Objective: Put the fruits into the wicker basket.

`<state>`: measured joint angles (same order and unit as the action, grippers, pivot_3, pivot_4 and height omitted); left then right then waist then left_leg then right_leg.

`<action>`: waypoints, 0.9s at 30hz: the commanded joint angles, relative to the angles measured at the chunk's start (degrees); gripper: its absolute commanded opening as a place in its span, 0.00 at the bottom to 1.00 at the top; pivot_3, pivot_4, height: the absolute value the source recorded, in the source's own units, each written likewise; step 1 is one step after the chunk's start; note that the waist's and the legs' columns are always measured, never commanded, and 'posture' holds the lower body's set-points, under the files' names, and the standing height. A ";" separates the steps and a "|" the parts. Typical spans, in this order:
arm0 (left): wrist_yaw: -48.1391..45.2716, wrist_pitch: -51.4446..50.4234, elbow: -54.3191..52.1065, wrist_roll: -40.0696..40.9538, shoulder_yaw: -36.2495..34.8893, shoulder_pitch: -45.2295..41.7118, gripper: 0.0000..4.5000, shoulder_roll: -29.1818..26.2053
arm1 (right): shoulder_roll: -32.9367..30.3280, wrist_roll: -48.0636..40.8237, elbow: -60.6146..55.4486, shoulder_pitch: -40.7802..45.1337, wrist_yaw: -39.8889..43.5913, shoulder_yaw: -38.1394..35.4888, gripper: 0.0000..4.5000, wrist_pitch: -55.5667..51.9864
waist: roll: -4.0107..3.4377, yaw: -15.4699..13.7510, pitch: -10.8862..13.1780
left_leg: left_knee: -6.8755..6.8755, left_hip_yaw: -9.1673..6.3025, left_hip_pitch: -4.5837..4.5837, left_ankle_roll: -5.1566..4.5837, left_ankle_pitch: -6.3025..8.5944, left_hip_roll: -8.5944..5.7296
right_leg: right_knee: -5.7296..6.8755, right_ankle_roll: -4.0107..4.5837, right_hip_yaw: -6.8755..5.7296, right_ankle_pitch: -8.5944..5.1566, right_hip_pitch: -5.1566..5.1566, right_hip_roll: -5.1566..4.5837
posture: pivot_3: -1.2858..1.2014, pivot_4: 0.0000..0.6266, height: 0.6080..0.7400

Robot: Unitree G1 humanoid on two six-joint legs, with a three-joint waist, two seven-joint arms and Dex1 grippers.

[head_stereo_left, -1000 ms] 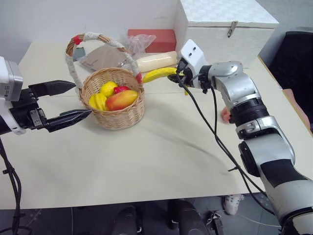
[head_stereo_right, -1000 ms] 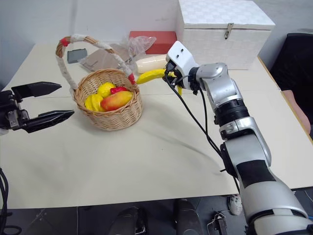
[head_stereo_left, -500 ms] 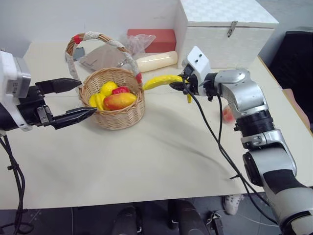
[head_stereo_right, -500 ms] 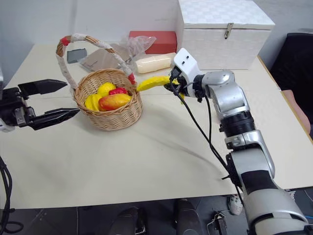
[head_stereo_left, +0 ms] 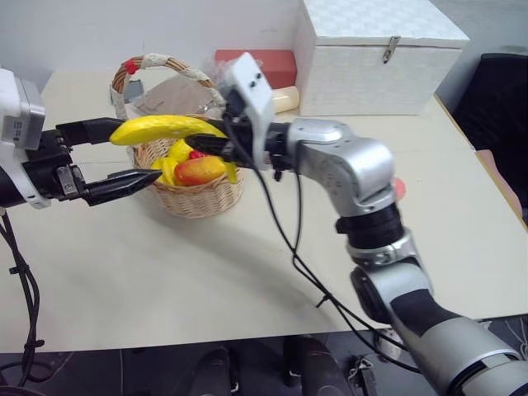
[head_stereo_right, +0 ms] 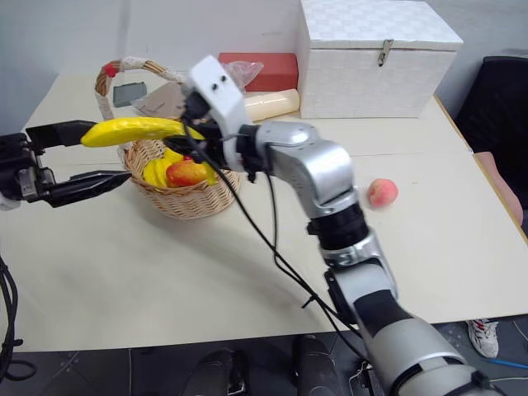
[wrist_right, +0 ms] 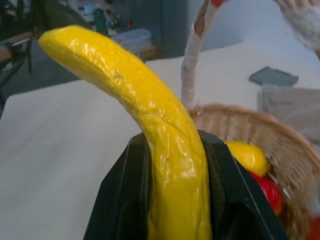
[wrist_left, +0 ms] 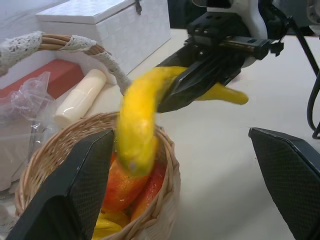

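A: Stock on the table (head_stereo_right: pixel 206 272), largest first?

B: White box (head_stereo_right: pixel 375 58), upper right of the frame, latched. Basket (head_stereo_right: pixel 177 194), upper left, upright, its arched handle (head_stereo_right: pixel 124 66) rising behind. Red block (head_stereo_right: pixel 268 66) and cream roll (head_stereo_right: pixel 272 103) behind the basket, with a clear bag (head_stereo_right: pixel 177 95) beside them.

A: Fruits?

B: Banana (head_stereo_right: pixel 132 130), clamped at one end in the right gripper (head_stereo_left: pixel 210 142) and held level above the basket's near rim, its free end pointing toward frame left. Mango (head_stereo_right: pixel 186 173), lemon (head_stereo_left: pixel 182 150) and more yellow and red fruit lie inside the basket. Peach (head_stereo_right: pixel 382 192) sits loose at centre right, well apart from the basket.

A: Left gripper (head_stereo_left: pixel 107 157)?

B: Fingers spread wide, empty, just left of the basket well above rim height.

A: Tally?

B: Most fruit is in. Banana is over the basket but not released. Peach remains untouched. By my judgement, two items are left.
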<state>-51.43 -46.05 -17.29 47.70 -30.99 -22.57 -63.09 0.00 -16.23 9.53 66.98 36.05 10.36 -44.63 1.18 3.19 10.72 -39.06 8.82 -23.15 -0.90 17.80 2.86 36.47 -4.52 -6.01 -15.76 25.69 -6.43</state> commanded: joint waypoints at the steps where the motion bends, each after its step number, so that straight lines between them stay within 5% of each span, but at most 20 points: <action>1: -0.54 -0.28 -2.79 1.30 -1.78 0.63 1.00 -0.88 | 3.72 5.47 7.73 3.07 -4.97 2.31 0.20 10.81 | 0.00 0.04 0.00 | 0.00 0.00 -0.01 0.00 0.00 -0.01 | -0.01 0.00 0.01 0.00 0.00 -0.01 | 0.52 0.24 1.00; 6: 0.19 -1.01 -3.78 1.60 -2.82 1.54 1.00 -0.62 | 6.58 10.39 20.26 6.26 -8.17 3.14 0.20 23.17 | 0.01 0.31 0.00 | 0.02 -0.01 -0.02 0.02 0.01 0.01 | 0.00 0.00 0.00 0.00 0.01 0.01 | 0.52 0.24 1.00; 14: 0.67 -0.81 -3.66 1.78 -2.58 1.26 1.00 -0.69 | 9.52 9.22 31.18 10.72 -9.58 -1.74 0.80 30.43 | 0.01 0.47 0.00 | 0.03 -0.02 -0.02 0.03 0.01 0.05 | -0.02 0.01 0.02 0.00 0.01 0.01 | 0.52 0.24 1.00; 16: 0.50 -0.40 -3.04 1.61 -2.00 0.76 1.00 -0.65 | 8.76 6.82 26.66 8.82 -5.94 -2.28 0.94 27.26 | 0.01 0.45 0.00 | 0.04 -0.04 -0.02 0.03 0.02 0.05 | -0.02 0.01 0.05 0.00 0.01 0.00 | 0.52 0.24 1.00; 21: -0.27 1.25 -1.22 0.80 0.40 -0.57 1.00 -0.10 | 3.57 0.48 7.37 0.53 2.13 -1.81 0.94 14.29 | 0.01 -0.02 0.00 | 0.03 -0.14 -0.07 0.02 0.02 0.04 | -0.03 0.00 0.10 0.00 -0.01 -0.03 | 0.52 0.24 1.00; 27: -0.86 2.48 0.13 1.11 4.88 -3.32 1.00 1.72 | -15.21 -4.88 -20.86 -16.35 6.53 -5.73 0.94 -1.18 | 0.05 -1.14 -0.03 | -0.02 -0.29 -0.09 -0.04 0.01 -0.05 | -0.07 0.00 0.04 0.00 -0.12 -0.07 | 0.52 0.24 1.00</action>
<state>-51.85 -44.65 -17.09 48.72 -26.01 -24.98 -61.27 -11.53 -19.54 -4.16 53.28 42.01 8.08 -41.65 1.23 2.05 10.69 -39.08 8.52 -23.23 -0.97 17.83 2.80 36.39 -4.53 -5.98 -15.76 25.55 -6.52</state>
